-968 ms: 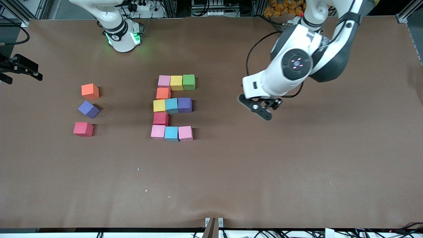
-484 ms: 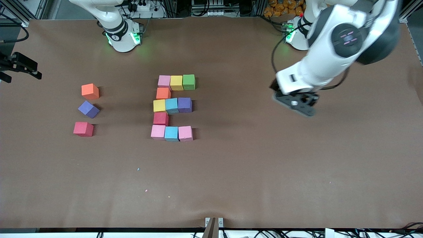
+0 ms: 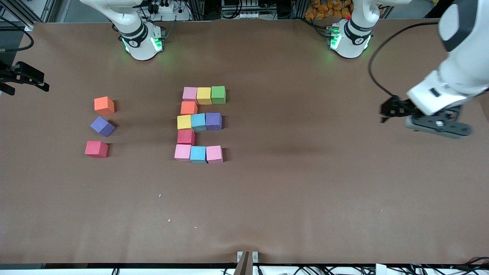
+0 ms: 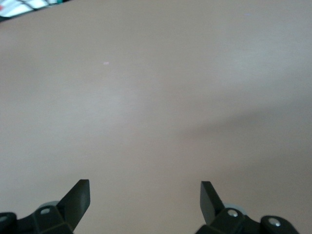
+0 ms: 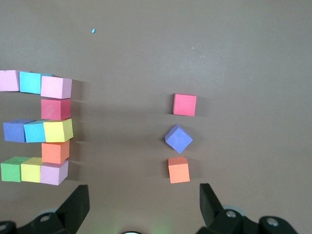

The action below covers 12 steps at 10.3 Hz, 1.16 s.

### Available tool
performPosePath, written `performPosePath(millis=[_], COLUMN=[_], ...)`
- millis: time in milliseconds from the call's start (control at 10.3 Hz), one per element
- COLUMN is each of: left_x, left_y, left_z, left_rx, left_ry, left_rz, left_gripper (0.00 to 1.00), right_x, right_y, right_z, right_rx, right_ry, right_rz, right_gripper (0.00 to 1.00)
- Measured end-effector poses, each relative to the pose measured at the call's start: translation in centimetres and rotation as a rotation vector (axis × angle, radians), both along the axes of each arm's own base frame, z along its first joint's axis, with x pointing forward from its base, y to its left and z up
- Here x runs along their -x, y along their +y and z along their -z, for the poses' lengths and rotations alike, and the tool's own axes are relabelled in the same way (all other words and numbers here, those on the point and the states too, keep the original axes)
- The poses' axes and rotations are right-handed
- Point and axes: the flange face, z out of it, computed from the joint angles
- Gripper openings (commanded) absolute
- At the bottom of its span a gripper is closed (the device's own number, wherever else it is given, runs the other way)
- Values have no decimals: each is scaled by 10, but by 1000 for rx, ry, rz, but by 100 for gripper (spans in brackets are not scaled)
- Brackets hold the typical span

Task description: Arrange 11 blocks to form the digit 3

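the multicoloured figure of eleven small matte foam cubes forming the digit 3 [image 3: 200, 124] lies a little left of the centre of the front view on the brown paper-covered table [image 3: 290, 198], reading like an "e" from that camera. its top row is a pink cube [image 3: 190, 94], a yellow cube [image 3: 204, 95] and a green cube [image 3: 218, 94], touching side by side; an orange cube [image 3: 188, 107] joins it to the middle row of yellow, light blue and purple cubes; a red cube [image 3: 186, 136] joins that to the bottom row of pink, light blue and pink cubes. in the left third of the front view three loose foam cubes stand apart in a column: a spare orange cube [image 3: 104, 105] uppermost, a spare purple cube [image 3: 102, 126] turned at an angle in the middle, and a spare red cube [image 3: 96, 149] lowest. the left gripper [image 3: 437, 126] hangs over bare table at the right edge of the front view, well apart from the figure; its wrist view shows its fingers [image 4: 78, 199] spread wide with nothing between them. the right gripper [image 5: 144, 204] is up over the table near the loose cubes, seen at the left edge of the front view and in its own wrist view, where its fingers [image 5: 77, 204] are likewise spread apart and empty.
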Motion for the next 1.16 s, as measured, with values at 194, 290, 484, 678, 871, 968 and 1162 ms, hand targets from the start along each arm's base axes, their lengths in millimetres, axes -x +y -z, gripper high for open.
performPosePath(millis=[194, 290, 484, 678, 871, 968, 1162], left_x=[9, 15, 25, 28, 31, 35, 40], left_y=[20, 36, 58, 57, 56, 54, 52], left_z=[-25, -36, -46, -44, -45, -45, -44], left_rx=[-6, 15, 100, 144, 147, 142, 128], left_ry=[-41, -52, -31, -5, 7, 28, 56], left_rz=[-33, -73, -262, -398, -421, -423, -419], left_gripper=[100, 100, 100, 100, 100, 100, 100], right_x=[0, -2, -7, -8, -7, -7, -6], right_y=[-8, -10, -13, -14, -14, -14, -17], right_z=[2, 6, 8, 9, 10, 10, 10], right_rx=[0, 1, 4, 5, 3, 3, 3], right_ry=[-5, -6, -26, -31, -22, -19, -15], right_rz=[15, 19, 24, 25, 25, 25, 32], right_gripper=[100, 100, 100, 100, 100, 100, 100])
